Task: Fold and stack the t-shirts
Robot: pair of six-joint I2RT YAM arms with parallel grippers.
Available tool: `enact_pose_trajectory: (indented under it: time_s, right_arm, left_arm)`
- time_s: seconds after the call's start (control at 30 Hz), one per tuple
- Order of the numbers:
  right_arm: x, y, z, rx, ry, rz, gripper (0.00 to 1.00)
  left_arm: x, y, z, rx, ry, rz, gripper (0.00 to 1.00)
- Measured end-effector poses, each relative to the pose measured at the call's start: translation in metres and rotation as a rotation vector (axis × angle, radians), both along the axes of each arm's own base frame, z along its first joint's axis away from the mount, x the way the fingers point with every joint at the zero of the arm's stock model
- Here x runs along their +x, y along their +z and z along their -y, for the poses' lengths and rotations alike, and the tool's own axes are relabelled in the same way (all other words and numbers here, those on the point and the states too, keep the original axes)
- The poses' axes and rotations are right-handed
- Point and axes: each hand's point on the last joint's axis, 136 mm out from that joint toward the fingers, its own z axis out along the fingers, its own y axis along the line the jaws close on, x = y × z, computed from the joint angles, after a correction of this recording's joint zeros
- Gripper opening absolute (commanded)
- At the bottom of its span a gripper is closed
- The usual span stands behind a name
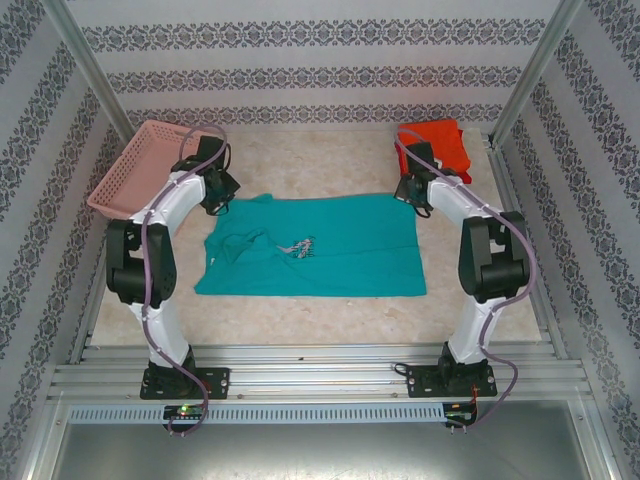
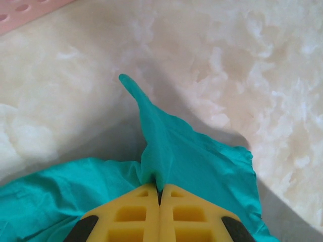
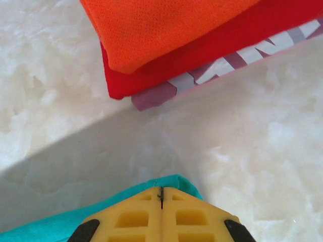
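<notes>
A teal t-shirt (image 1: 320, 245) with a small pale chest print lies spread flat mid-table. My left gripper (image 1: 218, 205) is at its far left corner, yellow fingers shut on a raised pinch of teal cloth (image 2: 166, 146); the left gripper (image 2: 160, 187) holds it right at the tips. My right gripper (image 1: 410, 195) is at the far right corner. There the right gripper (image 3: 161, 190) is shut, with the teal hem (image 3: 174, 180) caught at its tips. Beyond it sit folded t-shirts: orange-red (image 3: 166, 25) on red (image 3: 202, 55) on a white-pink printed one (image 3: 237, 58).
A pink lattice basket (image 1: 140, 165) stands at the far left, its rim (image 2: 25, 12) just past the left gripper. The folded stack (image 1: 440, 145) occupies the far right corner. Metal frame posts and patterned walls enclose the marble tabletop (image 1: 300, 310).
</notes>
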Motion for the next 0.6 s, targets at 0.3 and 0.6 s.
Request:
enact_pose_trajectory:
  time_s: [0.3, 0.6]
  right_arm:
    - [-0.050, 0.034, 0.003, 0.020, 0.020, 0.071, 0.00]
    - [-0.099, 0.042, -0.005, 0.039, 0.062, 0.088, 0.00]
  left_arm:
    - [-0.041, 0.003, -0.002, -0.010, -0.001, -0.001, 0.00]
    - [-0.074, 0.009, -0.003, -0.028, -0.001, 0.010, 0.00]
